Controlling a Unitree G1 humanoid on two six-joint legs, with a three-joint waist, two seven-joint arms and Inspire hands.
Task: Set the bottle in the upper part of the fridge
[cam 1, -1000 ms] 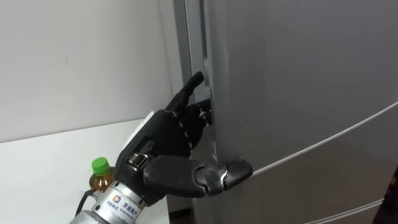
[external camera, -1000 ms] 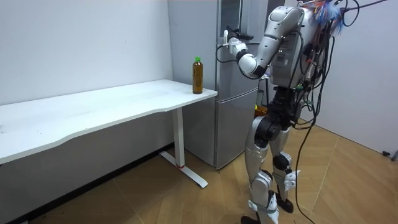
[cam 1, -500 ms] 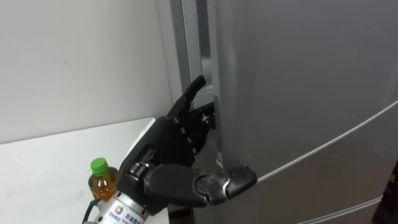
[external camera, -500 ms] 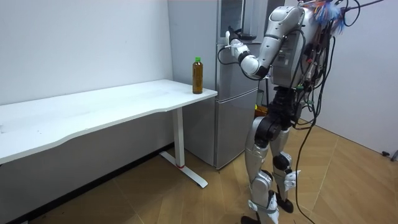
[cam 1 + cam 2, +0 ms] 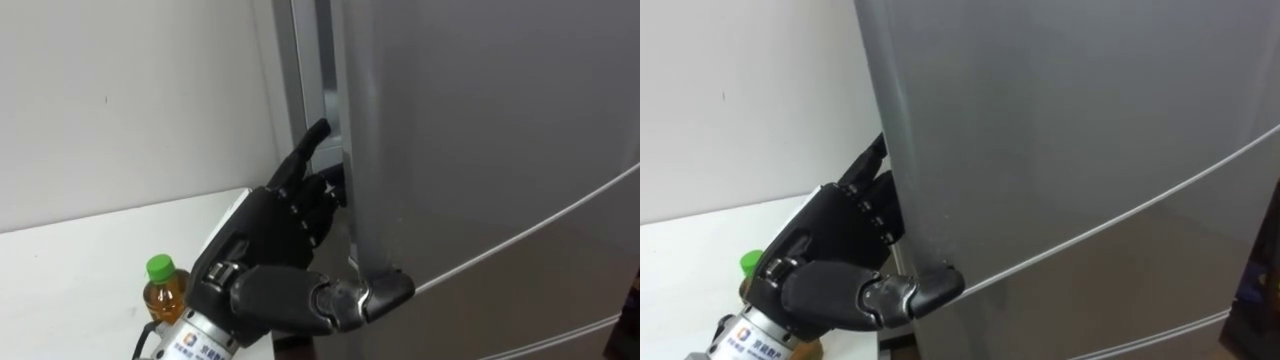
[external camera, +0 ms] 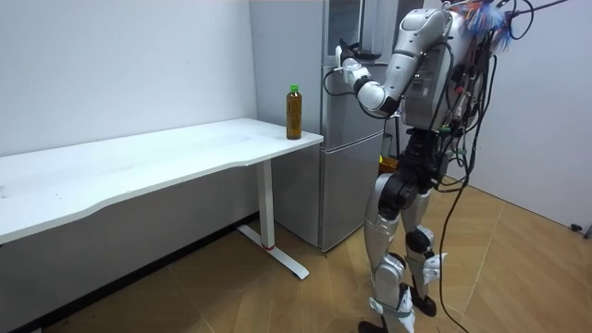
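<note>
One bottle of amber liquid with a green cap stands upright on the white table, at the table's right end, near the fridge but apart from it. Neither hand holds it. Just right of the bottle and nearer the camera, the left hand grips the left edge of the upper fridge door. Its thumb lies across the door's grey front just above the seam to the lower door. Its fingers reach into the dark gap behind the edge, where all their tips but the index finger's are hidden. In the room view the robot stands upright on the wooden floor before the fridge, left arm raised to the door.
</note>
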